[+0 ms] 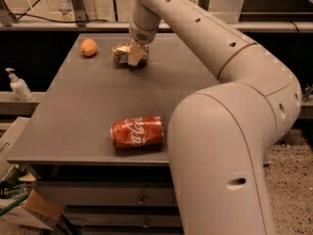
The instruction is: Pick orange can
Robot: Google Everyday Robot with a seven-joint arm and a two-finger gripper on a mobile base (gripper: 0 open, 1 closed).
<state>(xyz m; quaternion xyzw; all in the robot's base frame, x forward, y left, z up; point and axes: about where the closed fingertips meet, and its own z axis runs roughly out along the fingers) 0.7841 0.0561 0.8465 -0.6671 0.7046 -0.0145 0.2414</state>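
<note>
The orange can (121,53), shiny gold and silver and dented, lies on its side at the far middle of the grey table (88,106). My gripper (134,56) comes down from above at the can's right end, with one pale finger (136,57) across its front. The fingers are closed on the can. I cannot tell whether the can still touches the table. My arm arches back from the gripper over the right side of the view.
A red Coca-Cola can (137,131) lies on its side near the table's front edge. A small round orange fruit (88,47) sits at the far left. A soap dispenser bottle (18,85) stands left of the table. Drawers and clutter are below the front edge.
</note>
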